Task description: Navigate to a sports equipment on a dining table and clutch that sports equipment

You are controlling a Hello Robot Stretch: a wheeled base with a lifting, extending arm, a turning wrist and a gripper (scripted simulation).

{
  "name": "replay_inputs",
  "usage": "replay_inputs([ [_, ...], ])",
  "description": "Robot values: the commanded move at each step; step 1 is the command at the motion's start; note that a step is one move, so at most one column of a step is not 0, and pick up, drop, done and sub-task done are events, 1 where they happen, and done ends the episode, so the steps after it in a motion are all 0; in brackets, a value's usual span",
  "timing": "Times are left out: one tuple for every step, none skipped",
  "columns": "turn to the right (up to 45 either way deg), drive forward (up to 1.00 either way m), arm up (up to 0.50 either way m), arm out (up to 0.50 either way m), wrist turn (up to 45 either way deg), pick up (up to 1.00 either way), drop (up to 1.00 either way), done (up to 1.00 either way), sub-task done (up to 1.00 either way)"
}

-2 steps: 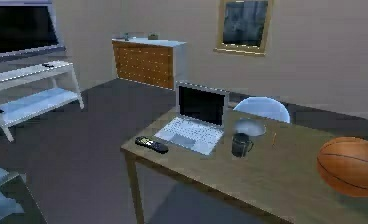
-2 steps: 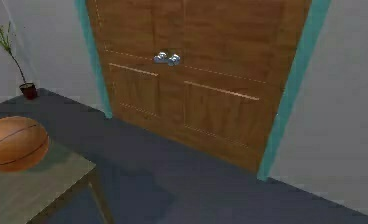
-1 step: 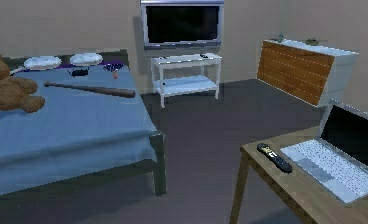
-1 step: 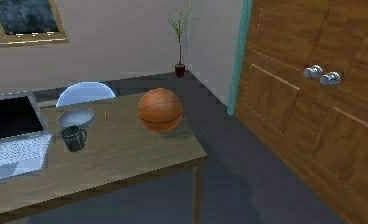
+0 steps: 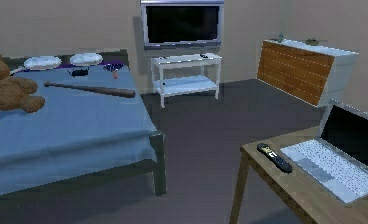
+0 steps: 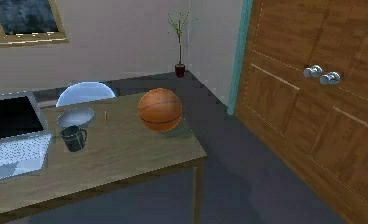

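Tabletop (image 6: 132, 160) close by is carrying the orange basketball (image 6: 160, 109), so the robot should be lining up with its middle; nobody can tell how the claw is.

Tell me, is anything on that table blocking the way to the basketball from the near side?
Nothing visible does. The basketball rests on the table, with bare wood between it and the near edge. The mug and laptop stand off toward the arm side view's left, apart from the ball.
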Motion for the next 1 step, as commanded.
replay_inputs([
  [0.0, 0.0, 0.38, 0.0, 0.0, 0.0, 0.0, 0.0, 0.0],
])
